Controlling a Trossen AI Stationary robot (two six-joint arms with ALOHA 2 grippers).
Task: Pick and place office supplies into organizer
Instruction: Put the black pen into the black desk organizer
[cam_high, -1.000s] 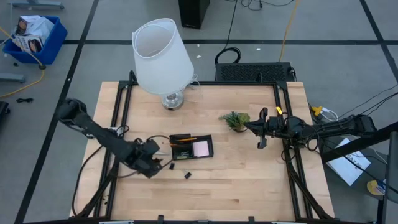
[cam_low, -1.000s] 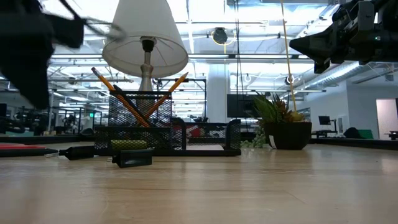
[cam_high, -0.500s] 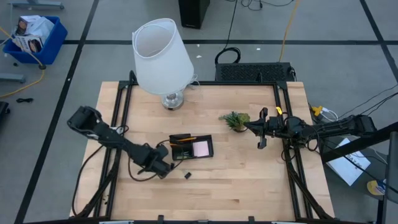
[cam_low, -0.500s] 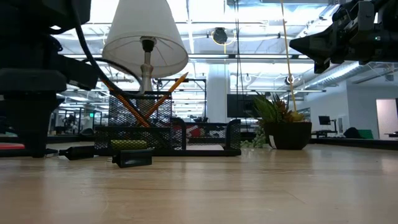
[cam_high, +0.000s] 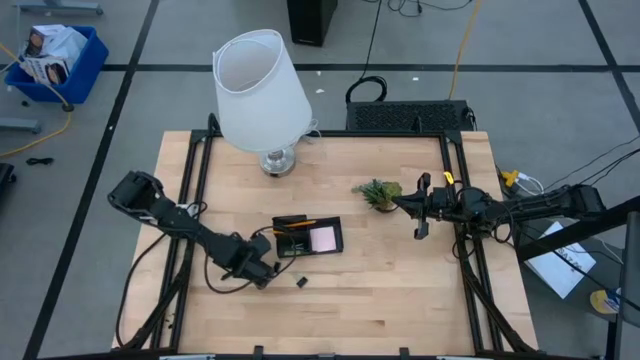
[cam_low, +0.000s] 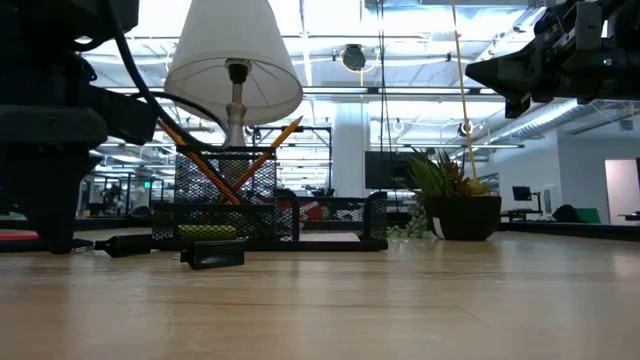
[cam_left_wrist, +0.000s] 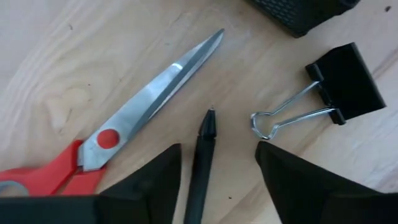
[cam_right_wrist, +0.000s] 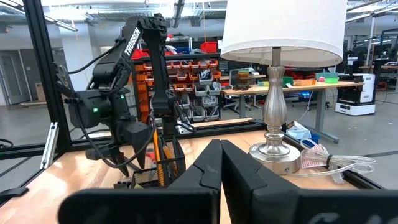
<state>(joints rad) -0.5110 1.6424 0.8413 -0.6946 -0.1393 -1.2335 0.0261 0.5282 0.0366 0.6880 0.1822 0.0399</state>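
I had the left gripper (cam_left_wrist: 217, 180) low at lower left of the high view, fingers apart astride the black pen (cam_left_wrist: 202, 162) lying just beside the mesh organizer (cam_high: 307, 236). Next, I judged, a squeeze and lift. The right gripper (cam_right_wrist: 221, 163) waited shut at right.

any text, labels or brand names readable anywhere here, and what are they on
"TROSSEN" runs in white letters up the upper link of the dark left robot arm, seen from the right wrist view.
Print on the packets in the blue plastic bin on the floor is too small to read.
Nothing legible on the red-handled scissors, thin black pen or black binder clip.
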